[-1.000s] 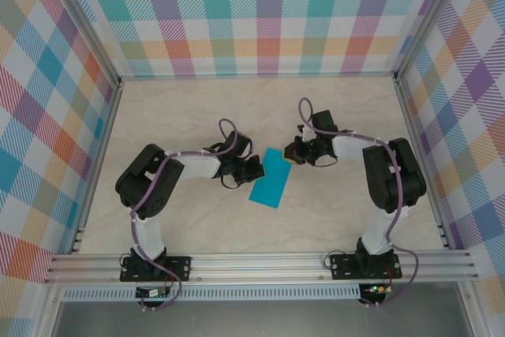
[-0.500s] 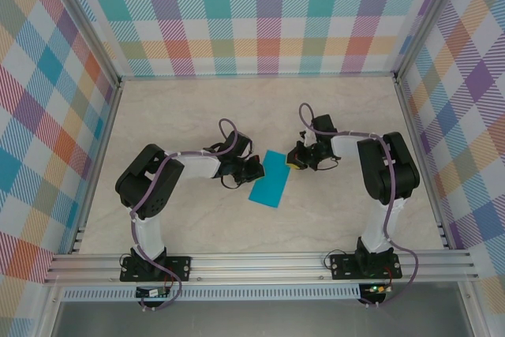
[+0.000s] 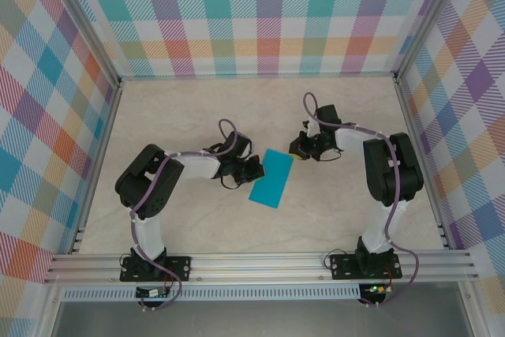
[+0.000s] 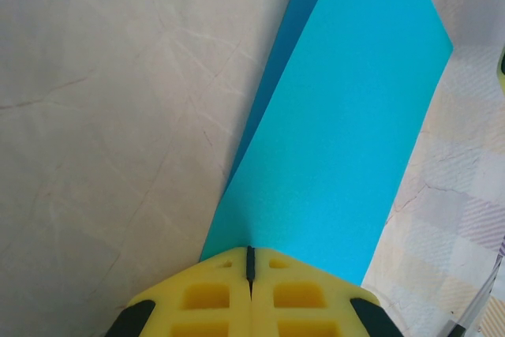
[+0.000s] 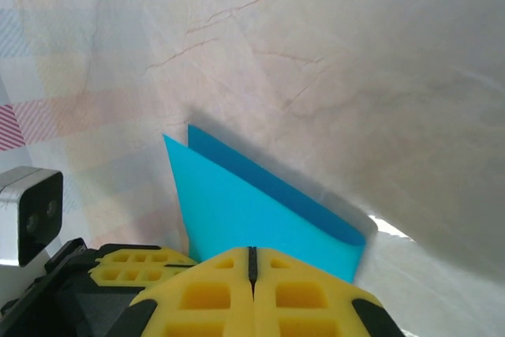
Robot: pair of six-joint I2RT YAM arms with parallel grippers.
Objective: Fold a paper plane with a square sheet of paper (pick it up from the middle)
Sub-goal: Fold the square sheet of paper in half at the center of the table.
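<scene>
While my left hand (image 3: pixel 254 170) hasn't budged, my right hand (image 3: pixel 296 147) has just backed off. A moment ago it was down at the paper's (image 3: pixel 272 177) 1 o'clock corner, and now it sits a bit further out toward 1 o'clock, near that corner but off it.

The paper hasn't moved. It's lying in the middle of the worktop (image 3: pixel 197 116), already folded in half into a narrow strip that runs from 1 o'clock down to 7 o'clock. Both wrist cams show the two layers, with the lower one peeking out along one long side.

Both hands are clenched with nothing between the fingers. The left one is on the strip's 9 o'clock side, tips right at the edge. From its own cam it looks like it's touching the paper, but I can't tell if it's actually pressing down. From the right cam the strip sits just ahead of my closed tips, with the left hand in the bottom corner at about 8 o'clock.

My read is that the first fold isn't fully creased yet, and the right hand pulling away doesn't mean it's finished pressing that end. The corner folds for the nose should come once it's creased, so I'll need to get a tip under a corner without sliding the whole strip around.
</scene>
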